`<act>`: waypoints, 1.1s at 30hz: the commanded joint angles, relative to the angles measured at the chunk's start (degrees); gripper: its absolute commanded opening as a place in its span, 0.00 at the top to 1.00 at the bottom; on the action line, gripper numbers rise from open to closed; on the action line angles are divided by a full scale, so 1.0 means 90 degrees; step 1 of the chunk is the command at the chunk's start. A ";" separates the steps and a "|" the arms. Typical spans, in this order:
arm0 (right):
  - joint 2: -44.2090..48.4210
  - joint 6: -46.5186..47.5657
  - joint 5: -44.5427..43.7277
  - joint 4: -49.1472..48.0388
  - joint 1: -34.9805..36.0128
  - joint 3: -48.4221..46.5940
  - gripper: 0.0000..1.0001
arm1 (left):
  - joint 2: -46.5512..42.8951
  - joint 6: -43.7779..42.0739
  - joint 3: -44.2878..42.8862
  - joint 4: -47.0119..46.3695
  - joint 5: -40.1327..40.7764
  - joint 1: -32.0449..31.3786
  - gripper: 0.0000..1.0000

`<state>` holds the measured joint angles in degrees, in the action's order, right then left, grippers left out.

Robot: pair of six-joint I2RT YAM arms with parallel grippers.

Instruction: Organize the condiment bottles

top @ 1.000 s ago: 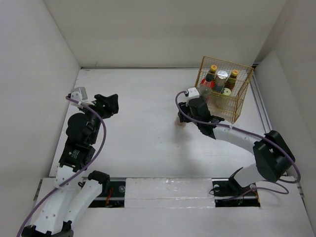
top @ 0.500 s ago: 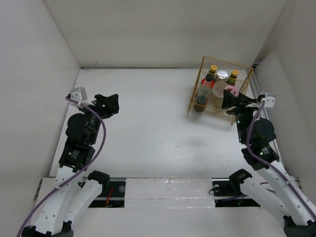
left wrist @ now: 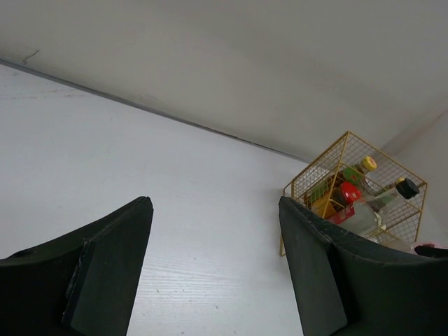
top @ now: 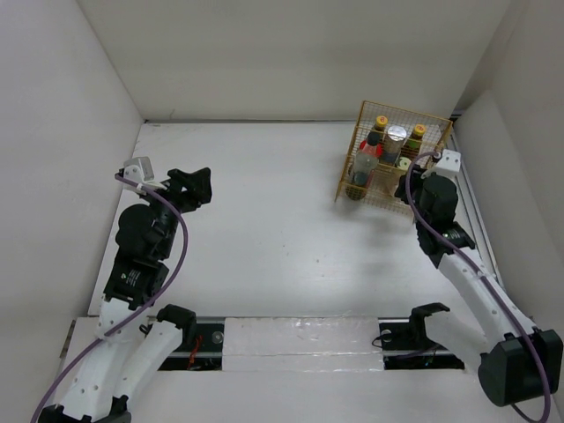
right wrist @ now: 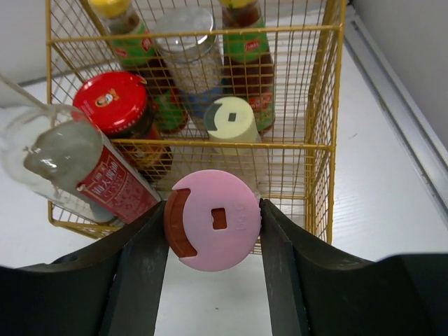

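Pink-capped shaker (right wrist: 213, 220) between right jaws

In the right wrist view the pink-capped shaker (right wrist: 212, 219) is showing only its cap, which is hiding the body beneath it, the tilted red-labelled bottle (right wrist: 84, 171) is running off the left edge with its cap out of sight, and from above the right arm (top: 436, 192) is covering that shaker
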<state>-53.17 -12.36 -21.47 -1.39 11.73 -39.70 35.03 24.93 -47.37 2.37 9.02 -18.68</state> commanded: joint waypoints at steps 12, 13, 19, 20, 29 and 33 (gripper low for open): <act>-0.1045 -0.0140 0.0394 -0.0676 -0.0463 -0.0481 0.73 | 0.0015 -0.0016 -0.0088 -0.0332 -0.0074 -0.0024 0.31; -0.1133 -0.0140 0.0394 -0.0676 -0.0521 -0.0481 0.73 | 0.0015 -0.0016 -0.0088 -0.0332 -0.0074 -0.0024 0.31; -0.1777 -0.0140 0.0677 -0.0296 -0.0580 -0.0608 0.73 | 0.0015 -0.0016 -0.0088 -0.0332 -0.0074 -0.0024 0.31; -0.1846 -0.0198 0.0677 -0.0227 -0.0580 -0.0608 0.71 | 0.0015 -0.0016 -0.0088 -0.0332 -0.0074 -0.0024 0.31; -0.2227 -0.0375 0.0677 -0.0139 -0.0639 -0.0540 0.43 | 0.0015 -0.0016 -0.0088 -0.0332 -0.0152 -0.0024 0.21; -0.1839 -0.0375 0.0677 -0.0139 -0.0639 -0.0540 0.25 | 0.0015 -0.0016 -0.0088 -0.0332 -0.0211 -0.0024 0.14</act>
<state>-73.10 -15.03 -15.86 -2.22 6.33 -43.11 35.16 24.93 -47.37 2.35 8.12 -18.68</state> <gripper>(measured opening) 0.732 0.848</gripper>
